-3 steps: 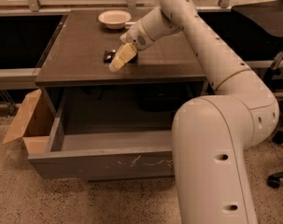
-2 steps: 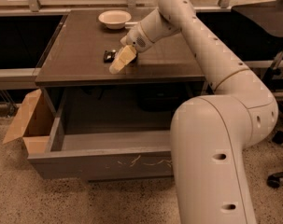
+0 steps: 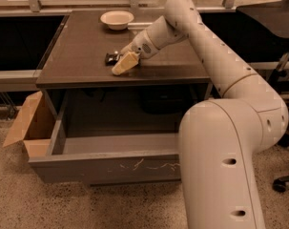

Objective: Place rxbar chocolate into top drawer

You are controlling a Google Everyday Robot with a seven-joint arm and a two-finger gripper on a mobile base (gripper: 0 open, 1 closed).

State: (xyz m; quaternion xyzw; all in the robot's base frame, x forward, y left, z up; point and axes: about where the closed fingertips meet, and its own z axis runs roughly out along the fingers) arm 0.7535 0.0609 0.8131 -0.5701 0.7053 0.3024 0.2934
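- Your gripper (image 3: 124, 62), nearer than the cream bowl (image 3: 117, 19), sits against the flat dark rxbar chocolate (image 3: 110, 58); open or closed, you cannot tell;
- the bar's long axis is unclear; the scuffed grey top drawer (image 3: 106, 168) stands open.

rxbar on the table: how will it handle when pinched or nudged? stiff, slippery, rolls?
The rxbar chocolate looks small and flat, so it is probably light and unlikely to roll or tip. Lying flat on the smooth table, it may slide when nudged. The end effector sits right beside it, low over the tabletop.
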